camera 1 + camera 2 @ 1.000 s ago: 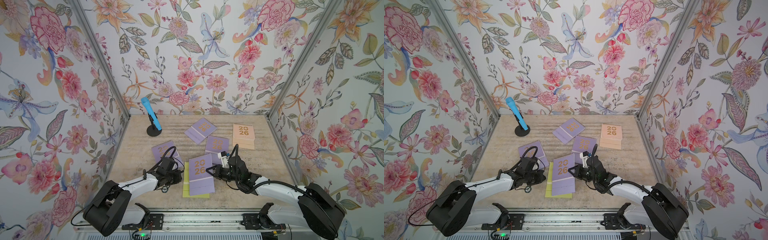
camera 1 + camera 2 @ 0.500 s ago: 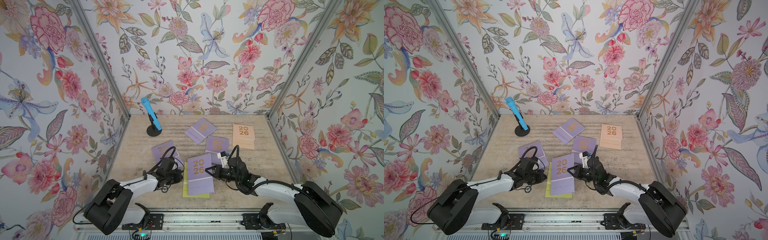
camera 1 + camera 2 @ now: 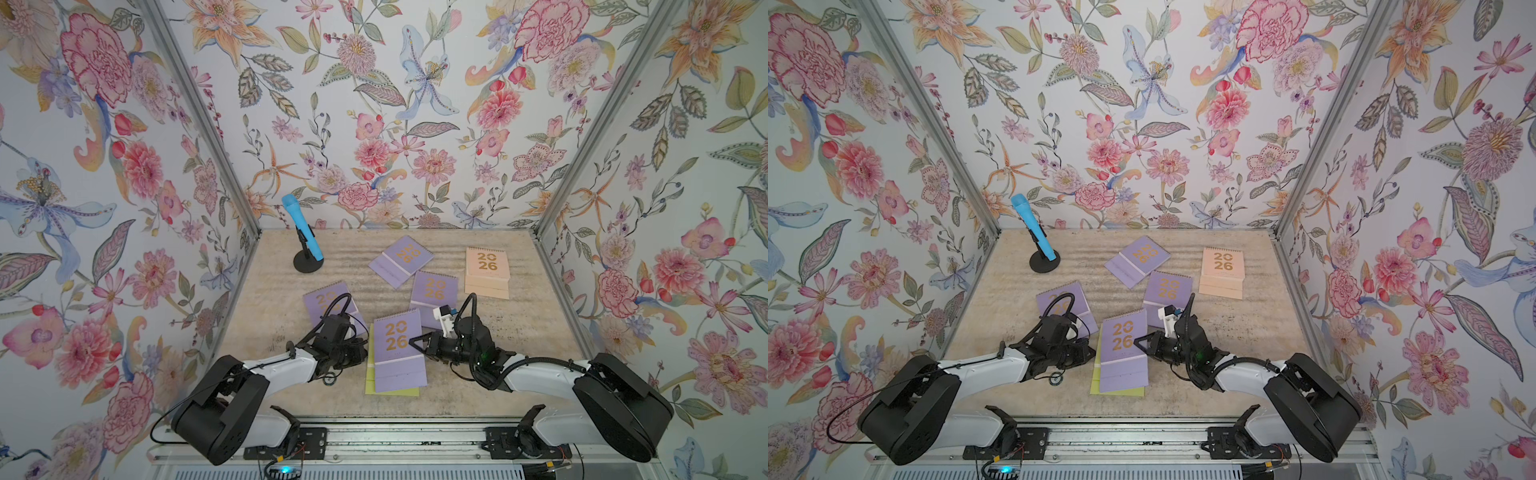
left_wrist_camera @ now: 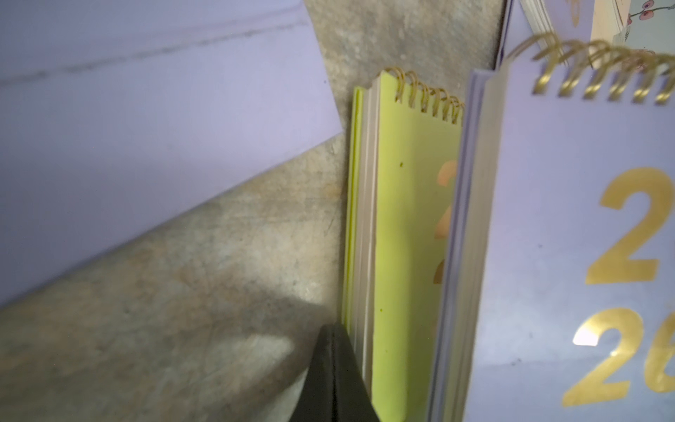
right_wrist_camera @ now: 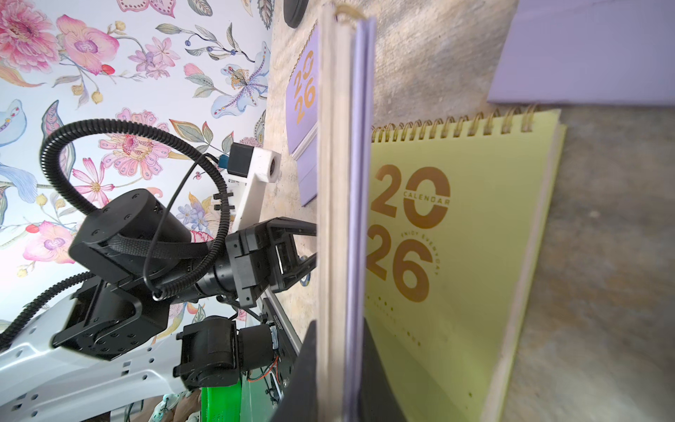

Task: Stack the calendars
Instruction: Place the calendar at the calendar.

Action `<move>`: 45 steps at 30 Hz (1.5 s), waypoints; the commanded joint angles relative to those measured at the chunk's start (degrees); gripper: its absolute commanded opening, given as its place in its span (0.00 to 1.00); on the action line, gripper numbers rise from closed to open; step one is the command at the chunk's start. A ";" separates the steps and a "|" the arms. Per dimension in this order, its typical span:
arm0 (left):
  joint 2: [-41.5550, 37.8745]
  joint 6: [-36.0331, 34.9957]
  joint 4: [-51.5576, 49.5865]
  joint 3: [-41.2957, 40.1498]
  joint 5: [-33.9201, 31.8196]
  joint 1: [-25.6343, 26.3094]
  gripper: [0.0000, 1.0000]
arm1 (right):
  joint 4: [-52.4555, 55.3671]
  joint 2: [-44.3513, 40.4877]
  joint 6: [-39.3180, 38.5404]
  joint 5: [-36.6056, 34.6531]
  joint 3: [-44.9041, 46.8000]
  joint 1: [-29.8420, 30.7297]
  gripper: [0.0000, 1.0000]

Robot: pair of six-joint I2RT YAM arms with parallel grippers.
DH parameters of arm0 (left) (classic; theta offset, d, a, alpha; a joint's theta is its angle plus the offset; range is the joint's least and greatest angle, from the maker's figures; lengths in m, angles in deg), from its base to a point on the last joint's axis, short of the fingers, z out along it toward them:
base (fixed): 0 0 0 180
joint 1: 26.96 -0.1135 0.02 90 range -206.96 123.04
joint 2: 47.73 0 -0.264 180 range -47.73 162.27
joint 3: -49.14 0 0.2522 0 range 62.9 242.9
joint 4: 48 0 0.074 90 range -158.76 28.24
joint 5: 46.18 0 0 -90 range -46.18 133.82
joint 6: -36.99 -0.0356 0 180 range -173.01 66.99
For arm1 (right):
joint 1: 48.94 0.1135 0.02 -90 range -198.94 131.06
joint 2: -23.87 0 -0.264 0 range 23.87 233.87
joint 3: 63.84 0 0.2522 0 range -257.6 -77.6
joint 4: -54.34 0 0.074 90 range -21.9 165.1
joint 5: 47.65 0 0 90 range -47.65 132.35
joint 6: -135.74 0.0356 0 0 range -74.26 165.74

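- I see my right gripper (image 3: 417, 342) clenched on the edge of a lavender spiral-bound calendar (image 3: 397, 347), which is over the yellow-green spiral-bound calendar (image 5: 475, 255).
- My left gripper (image 4: 334, 365) is pinched closed and empty, just beside the yellow-green edge.

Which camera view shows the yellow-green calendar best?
The right wrist view: the yellow-green calendar shows most of its cover, with gold rings and 2026. The left wrist view shows only a strip of its cover and its page edges. In both top views the lavender calendar held over it leaves only thin margins.
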 commanded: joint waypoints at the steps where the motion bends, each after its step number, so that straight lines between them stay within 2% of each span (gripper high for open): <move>1: 2.06 0.43 -3.77 -1.75 -1.09 -0.46 0.00 | -9.70 2.25 3.39 0.55 0.78 0.72 0.00; 9: 1.70 0.41 -3.98 -2.01 -1.27 -0.49 0.00 | -12.48 7.09 6.13 -1.19 0.23 2.10 0.00; 15: 1.68 0.47 -3.72 -2.11 -1.31 -0.54 0.00 | -12.92 8.86 7.35 -3.15 0.99 2.78 0.05; 23: 1.49 0.43 -3.97 -2.32 -1.41 -0.48 0.00 | -12.15 9.73 7.99 -3.68 2.13 2.44 0.21; 45: 0.93 -0.80 -5.45 -2.02 -1.44 -1.36 0.00 | 3.41 5.41 5.03 -4.76 1.86 -0.05 0.48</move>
